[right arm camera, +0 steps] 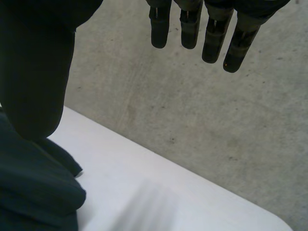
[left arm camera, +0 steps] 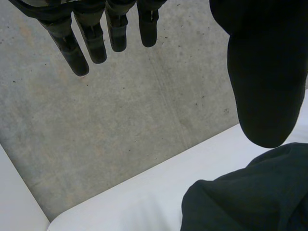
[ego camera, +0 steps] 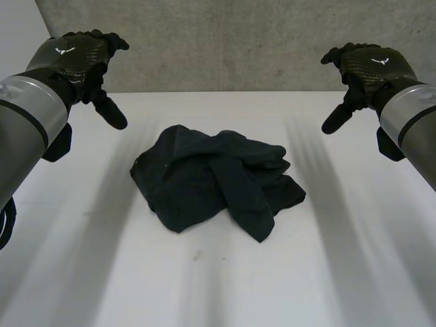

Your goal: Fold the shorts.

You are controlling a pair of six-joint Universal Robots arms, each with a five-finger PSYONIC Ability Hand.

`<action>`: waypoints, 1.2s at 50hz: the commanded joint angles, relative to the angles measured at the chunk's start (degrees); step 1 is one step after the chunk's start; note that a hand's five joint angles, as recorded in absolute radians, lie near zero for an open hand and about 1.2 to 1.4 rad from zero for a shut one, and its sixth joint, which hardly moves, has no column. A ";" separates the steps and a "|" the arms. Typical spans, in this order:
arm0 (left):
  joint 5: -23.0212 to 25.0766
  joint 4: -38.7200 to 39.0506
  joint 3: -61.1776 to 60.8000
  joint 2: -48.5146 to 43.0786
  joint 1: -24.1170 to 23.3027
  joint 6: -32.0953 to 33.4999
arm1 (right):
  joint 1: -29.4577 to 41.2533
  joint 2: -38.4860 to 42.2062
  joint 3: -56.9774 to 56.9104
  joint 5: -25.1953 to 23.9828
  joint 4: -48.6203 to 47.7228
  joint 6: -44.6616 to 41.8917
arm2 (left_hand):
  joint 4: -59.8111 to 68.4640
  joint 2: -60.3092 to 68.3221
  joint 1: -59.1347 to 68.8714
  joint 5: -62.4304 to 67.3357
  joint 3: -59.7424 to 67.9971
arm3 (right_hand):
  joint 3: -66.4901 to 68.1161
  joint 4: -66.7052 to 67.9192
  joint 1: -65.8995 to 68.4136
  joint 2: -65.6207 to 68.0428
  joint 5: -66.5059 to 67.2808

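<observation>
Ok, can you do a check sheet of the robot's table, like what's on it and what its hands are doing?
Surface: white table, bare around the cloth.
Job's things: dark shorts, crumpled in a heap in the middle of the table, not yet folded.
Clutter: nothing seen but a tiny dark speck on the table, on the near side of the shorts.
Robot hands: left robot hand and right robot hand are both open with straight fingers, raised on either side of the shorts, touching nothing.
Cables: nothing seen on the table.
Surroundings: grey concrete wall behind the table's far edge.
</observation>
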 commanded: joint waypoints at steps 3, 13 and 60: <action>0.16 0.18 -0.23 0.10 -0.02 0.08 | 0.13 -0.40 2.23 3.81 -5.75 -0.15 | -1.59 -1.34 -0.95 -2.38 -1.91 | -2.13 -3.42 -1.50 -2.96 -3.98; 0.51 0.44 -0.67 -0.78 -0.19 0.25 | 0.22 -0.58 4.35 2.94 -10.33 -1.55 | -1.60 -1.34 -0.95 -2.38 -1.92 | -2.13 -3.42 -1.50 -2.96 -3.98; -13.35 27.67 -11.22 -19.09 4.45 4.38 | -5.23 2.32 34.58 -14.38 -24.13 -15.97 | 68.19 68.45 68.83 67.40 67.87 | -2.13 -3.42 -1.50 -2.96 -3.98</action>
